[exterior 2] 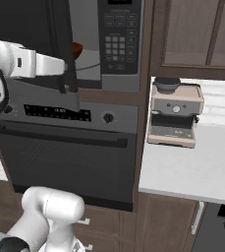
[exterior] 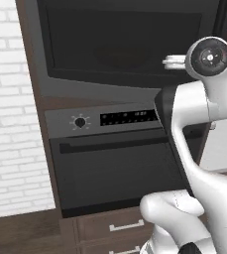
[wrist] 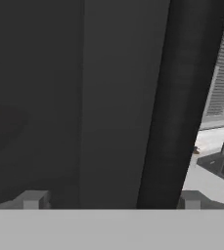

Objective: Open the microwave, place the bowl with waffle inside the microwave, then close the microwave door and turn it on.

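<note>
The microwave (exterior 2: 118,39) is built in above the oven, and its door (exterior 2: 65,44) stands partly open, seen edge-on in the right base view. Inside the grey cavity a sliver of the reddish-brown bowl (exterior 2: 77,49) shows on the turntable (exterior 2: 87,61). The waffle is hidden. From the left, the dark glass door (exterior: 125,39) faces me. My gripper (wrist: 112,200) is open, fingertips (wrist: 33,199) wide apart, close against the door's dark panel (wrist: 84,97) near its free edge (wrist: 182,97). The white hand (exterior 2: 57,66) reaches up to the door.
Below the microwave is the black oven with knob (exterior: 80,122), display and bar handle (exterior: 110,145), and drawers (exterior: 127,226) under it. A coffee machine (exterior 2: 175,112) stands on the white counter (exterior 2: 192,167) to the right. A white brick wall (exterior: 6,124) is at the left.
</note>
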